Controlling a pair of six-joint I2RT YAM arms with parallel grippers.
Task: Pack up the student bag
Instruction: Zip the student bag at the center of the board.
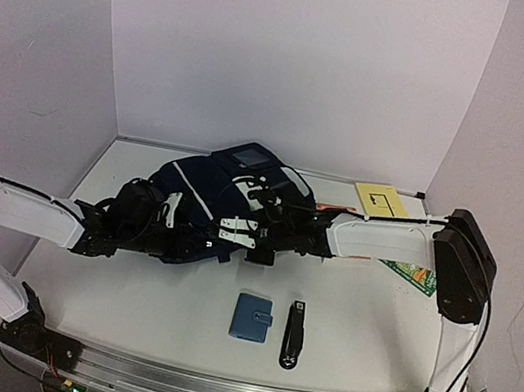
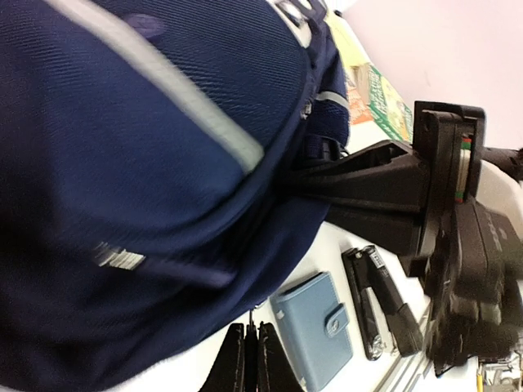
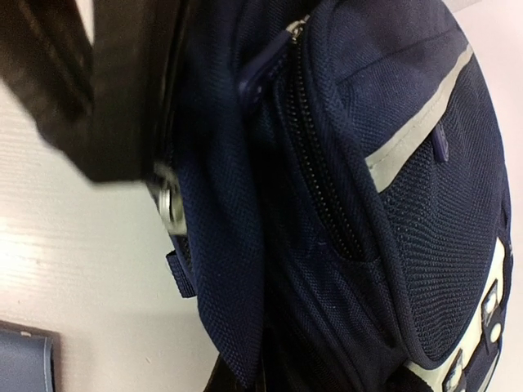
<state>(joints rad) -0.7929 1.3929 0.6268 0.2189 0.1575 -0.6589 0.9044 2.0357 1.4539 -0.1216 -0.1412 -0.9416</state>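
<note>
Roughly diagonal student bag [image 1: 197, 190], near-left to far-right

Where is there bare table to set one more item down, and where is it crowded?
Free: front left, between left arm and blue wallet; front right, between black stapler and right arm. Crowded: centre, where both arms meet the backpack; back right, around the yellow notepad.

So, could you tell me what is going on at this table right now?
Two robot arms are working on a navy backpack lying mid-table. The left tool and the right tool are both shut at its near edge; whether either pinches fabric isn't clear. A blue wallet and a black stapler lie in front of it, not yet packed, and a yellow notepad sits at the back right.
</note>
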